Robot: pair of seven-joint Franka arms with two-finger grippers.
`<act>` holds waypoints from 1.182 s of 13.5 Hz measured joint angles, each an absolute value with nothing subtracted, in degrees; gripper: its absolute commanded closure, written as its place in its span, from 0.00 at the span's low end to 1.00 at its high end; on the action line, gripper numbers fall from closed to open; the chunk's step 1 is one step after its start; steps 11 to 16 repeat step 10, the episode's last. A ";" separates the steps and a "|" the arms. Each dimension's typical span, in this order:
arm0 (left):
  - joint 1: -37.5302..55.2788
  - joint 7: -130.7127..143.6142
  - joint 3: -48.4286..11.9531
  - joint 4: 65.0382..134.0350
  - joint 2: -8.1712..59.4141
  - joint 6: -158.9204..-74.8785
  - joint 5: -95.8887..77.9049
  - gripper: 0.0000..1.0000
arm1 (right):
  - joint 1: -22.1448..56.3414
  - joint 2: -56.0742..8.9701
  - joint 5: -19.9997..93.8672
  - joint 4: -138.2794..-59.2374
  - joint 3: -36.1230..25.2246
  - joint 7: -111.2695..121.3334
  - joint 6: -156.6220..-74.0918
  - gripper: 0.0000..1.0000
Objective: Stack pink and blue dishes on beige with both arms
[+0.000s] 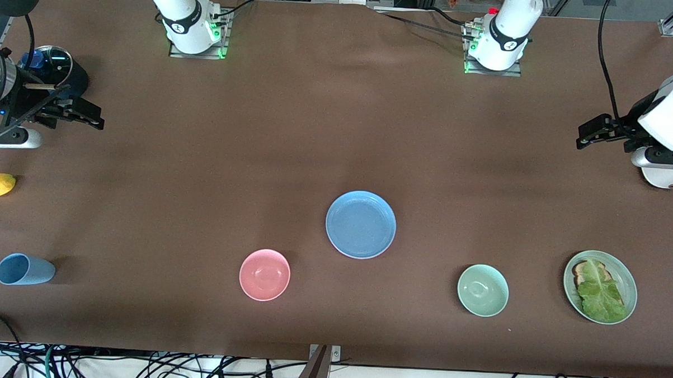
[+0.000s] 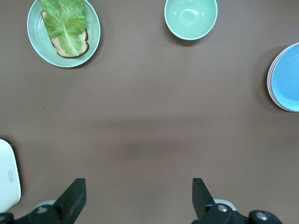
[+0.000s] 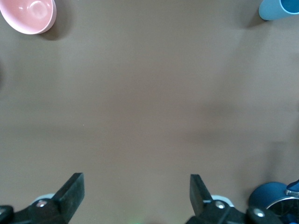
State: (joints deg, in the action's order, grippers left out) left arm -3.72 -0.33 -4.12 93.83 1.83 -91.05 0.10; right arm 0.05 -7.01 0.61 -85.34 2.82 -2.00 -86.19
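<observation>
- Now the blue plate (image 1: 361,224) tops a stack mid-worktop; a pink rim (image 2: 269,79) peeks beneath.
- Left hand (image 1: 590,134), spread, waits at 2 o'clock of it.
- Right hand (image 1: 87,116), spread, waits at 10 o'clock.

You have the plate stack (image 1: 360,224) mid-table; nearer the front edge sit two bowls (image 1: 264,274) (image 1: 483,290), with a cup (image 1: 24,269) and a food plate (image 1: 600,286) toward opposite table ends.

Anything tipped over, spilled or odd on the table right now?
The blue cup lies on its side at the right arm's end of the table. Nothing looks spilled. The blue plate tops a stack, a pink rim peeking out beneath. Both the left end effector and right end effector are open and empty.
</observation>
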 measured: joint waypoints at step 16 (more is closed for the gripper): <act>-3.72 -0.33 -4.12 93.83 1.83 -91.05 0.10 0.00 | 0.04 -7.01 0.61 -85.34 2.82 -1.06 -86.19 0.00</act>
